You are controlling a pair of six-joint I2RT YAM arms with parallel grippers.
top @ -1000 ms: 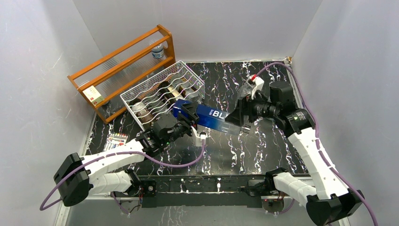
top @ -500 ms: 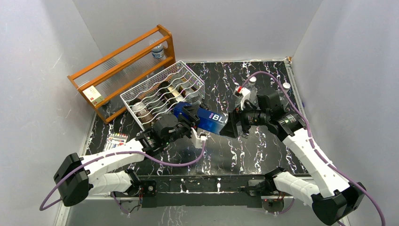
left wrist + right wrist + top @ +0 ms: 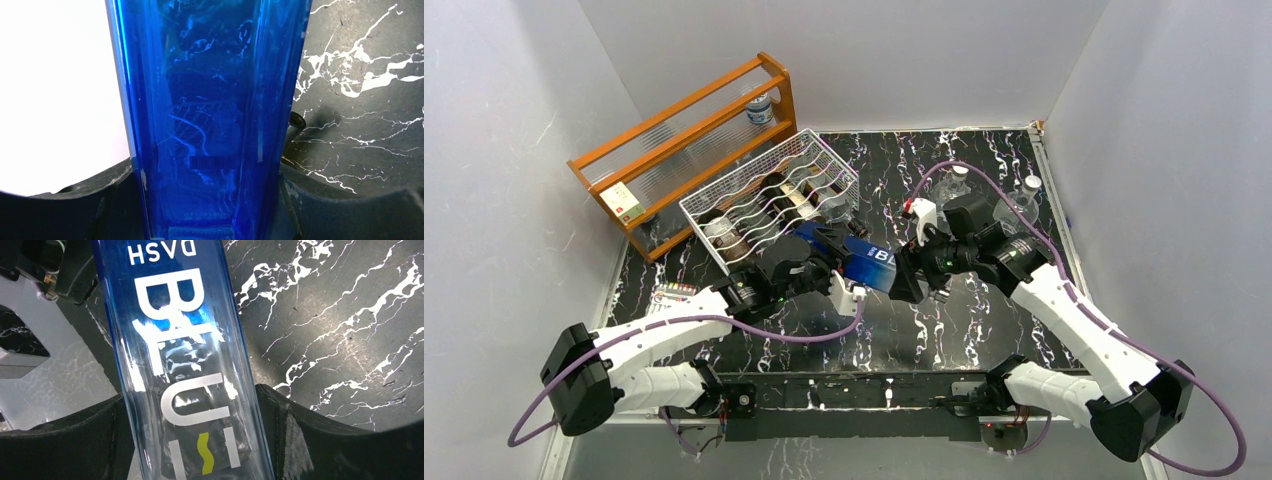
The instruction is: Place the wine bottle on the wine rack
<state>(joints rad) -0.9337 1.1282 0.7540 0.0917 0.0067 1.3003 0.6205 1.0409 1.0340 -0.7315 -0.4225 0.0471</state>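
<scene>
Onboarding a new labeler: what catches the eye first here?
A blue bottle mid-table, spanning both arms: the left gripper clamps one end, the right gripper straddles the other. Back left, a white rack already holding bottles, with an orange shelf behind it.

Bright even light keeps the top view sharp, the left wrist view blows out white at its left, and glare streaks the wine bottle [image 3: 180,365] in the right wrist view.
</scene>
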